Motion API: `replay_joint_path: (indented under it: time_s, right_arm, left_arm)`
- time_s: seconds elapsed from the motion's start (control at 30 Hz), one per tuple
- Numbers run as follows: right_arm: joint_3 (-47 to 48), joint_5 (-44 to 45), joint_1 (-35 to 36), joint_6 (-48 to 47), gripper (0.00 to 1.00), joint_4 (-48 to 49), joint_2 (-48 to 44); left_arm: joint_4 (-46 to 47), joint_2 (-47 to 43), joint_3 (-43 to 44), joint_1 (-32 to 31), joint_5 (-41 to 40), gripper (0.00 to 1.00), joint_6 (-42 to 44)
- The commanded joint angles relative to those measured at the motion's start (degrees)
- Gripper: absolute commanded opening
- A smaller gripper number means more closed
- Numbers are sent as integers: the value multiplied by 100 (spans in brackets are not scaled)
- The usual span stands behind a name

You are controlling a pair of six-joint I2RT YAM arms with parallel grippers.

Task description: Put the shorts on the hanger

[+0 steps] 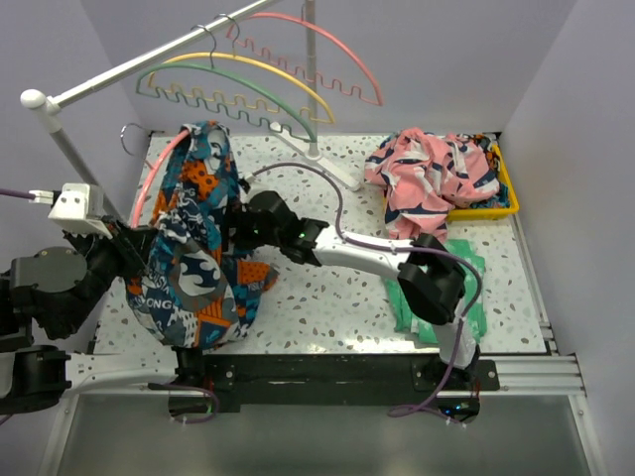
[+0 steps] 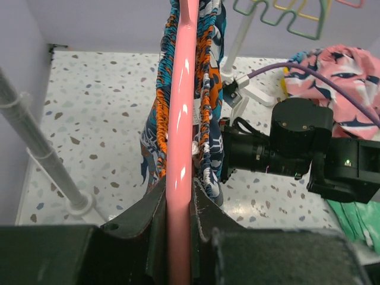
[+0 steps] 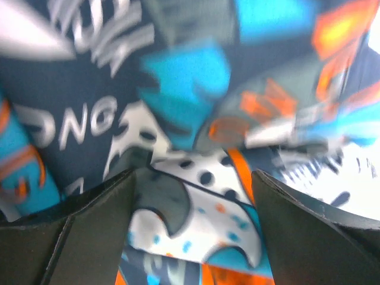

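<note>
The only letters that can be read are white ones spelling "ONG" on a dark blue patch of the big floppy teal, navy, orange and white printed shorts (image 3: 190, 107); other letters there are too blurry.

Even soft light, one blurred view.
Faint shadows lie on the table (image 1: 327, 297). A glare stripe runs along the hanger (image 2: 180, 130). In the right wrist view the shorts (image 3: 178, 107) are out of focus, washed white at 3 o'clock.
</note>
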Motion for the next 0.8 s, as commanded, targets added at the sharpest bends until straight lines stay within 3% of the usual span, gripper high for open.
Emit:
replay_joint_path:
  time_s: [0.0,0.3,0.5,0.77]
  right_arm:
    - [1123,-898,31,-122,82,-394,564]
    - [2819,-1645,30,-246,84,-904,1760]
    - [3305,-1778,39,-184,84,-922,2147]
    - [3517,-2014,66,-193,86,-729,2349]
  left_arm:
    - [401,413,-5,93,-1226,0,-386]
    - [384,581,-197,391,-1947,0,-693]
    - [585,450,-558,550,-2386,0,-896]
    - [1735,300,-874,752,-2984,0,60]
